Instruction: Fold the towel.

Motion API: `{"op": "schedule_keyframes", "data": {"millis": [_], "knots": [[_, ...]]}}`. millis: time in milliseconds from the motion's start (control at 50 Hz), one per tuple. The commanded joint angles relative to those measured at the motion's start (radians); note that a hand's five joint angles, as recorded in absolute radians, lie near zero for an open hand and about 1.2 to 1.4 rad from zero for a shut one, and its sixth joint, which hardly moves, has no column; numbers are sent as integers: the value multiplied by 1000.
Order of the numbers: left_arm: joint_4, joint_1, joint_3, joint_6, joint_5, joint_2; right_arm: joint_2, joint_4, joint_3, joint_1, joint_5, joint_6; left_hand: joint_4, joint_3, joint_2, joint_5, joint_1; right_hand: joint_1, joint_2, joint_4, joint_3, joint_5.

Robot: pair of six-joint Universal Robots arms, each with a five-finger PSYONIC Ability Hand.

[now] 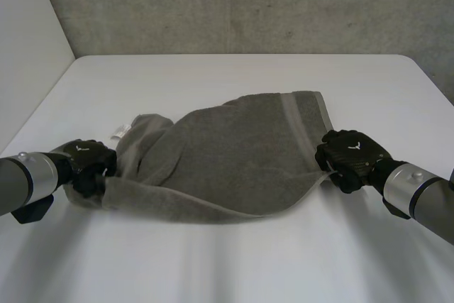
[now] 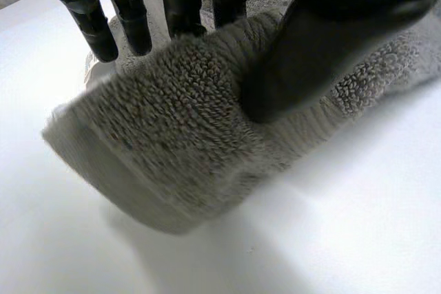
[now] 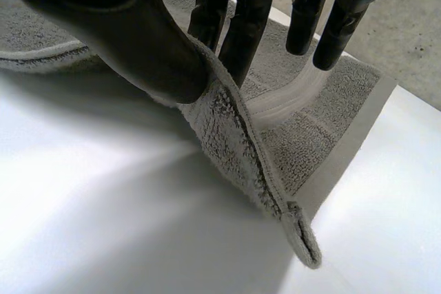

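Towel (image 1: 234, 154) of grey looped terry lies rumpled on white table (image 1: 234, 76), left hand (image 1: 89, 161) and right hand (image 1: 351, 157) pinching opposite ends of its near edge.

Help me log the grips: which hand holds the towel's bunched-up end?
The left hand: the towel is wadded thick in its pinch, while the right hand pinches a thin flat edge.

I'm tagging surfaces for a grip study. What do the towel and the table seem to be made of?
Towel: grey terry cloth, probably cotton; matte looped pile shows in the left wrist view, plus a flat woven band near one end. Table: smooth white top, perhaps laminate or painted board, faintly glossy; the look leaves it open.
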Motion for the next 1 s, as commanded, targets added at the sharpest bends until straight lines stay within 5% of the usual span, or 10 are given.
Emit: {"op": "schedule_keyframes", "data": {"millis": [20, 160, 340, 680, 860, 1000], "knots": [[-9, -14, 7, -7, 5, 44, -25, 7, -18, -2, 7, -3, -59, -52, 81, 98, 102, 68, 64, -76, -44, 53], [-9, -49, 76, -27, 6, 204, -229, 42, -125, -8, 8, 42, -59, -52, 81, 98, 102, 68, 64, -76, -44, 53], [99, -52, 243, -254, 0, 317, -306, 105, -338, -12, -6, 282, -59, -52, 81, 98, 102, 68, 64, -76, -44, 53], [159, -14, -28, -214, 11, 333, -320, 280, -219, -117, -110, 140, -59, -52, 81, 98, 102, 68, 64, -76, -44, 53], [261, -23, 15, -191, -2, 182, -149, 318, -289, -103, -93, 8, -59, -52, 81, 98, 102, 68, 64, -76, -44, 53], [282, -99, 345, -216, -67, -47, 24, 313, -492, -15, -12, -21, -59, -52, 81, 98, 102, 68, 64, -76, -44, 53]]}}
